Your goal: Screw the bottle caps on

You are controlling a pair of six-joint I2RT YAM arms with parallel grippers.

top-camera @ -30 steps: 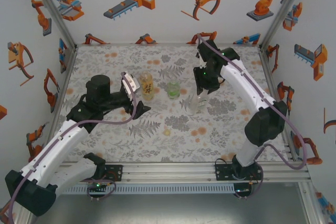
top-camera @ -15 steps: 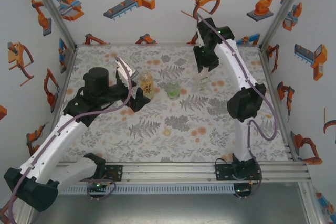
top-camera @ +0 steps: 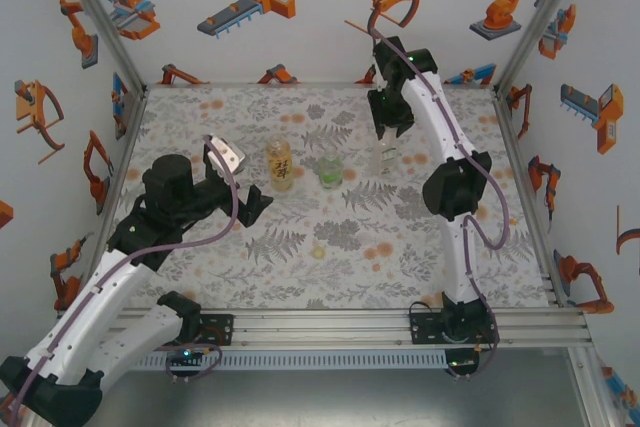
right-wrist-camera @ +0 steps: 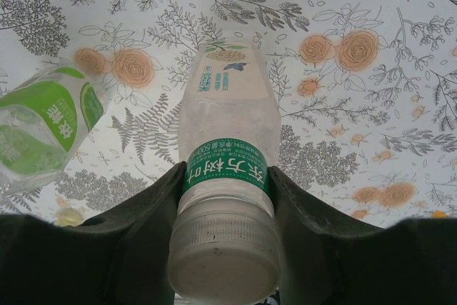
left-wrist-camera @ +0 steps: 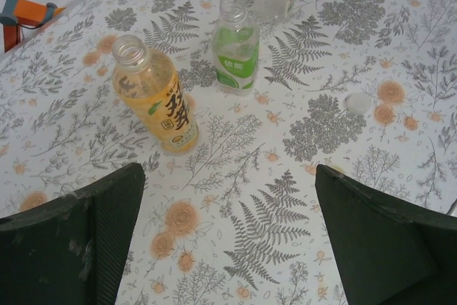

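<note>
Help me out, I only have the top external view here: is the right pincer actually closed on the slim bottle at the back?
Observer: Yes. In the right wrist view the right pincer is clamped on the slim green-labelled bottle from both sides, at the green band near its top.
Operator: Does that bottle have a cap on?
Observer: A whitish cap sits on its mouth; how tightly, I cannot tell.
Operator: And the other two bottles?
Observer: The left wrist view shows the amber bottle and the squat green bottle both with open mouths.
</note>
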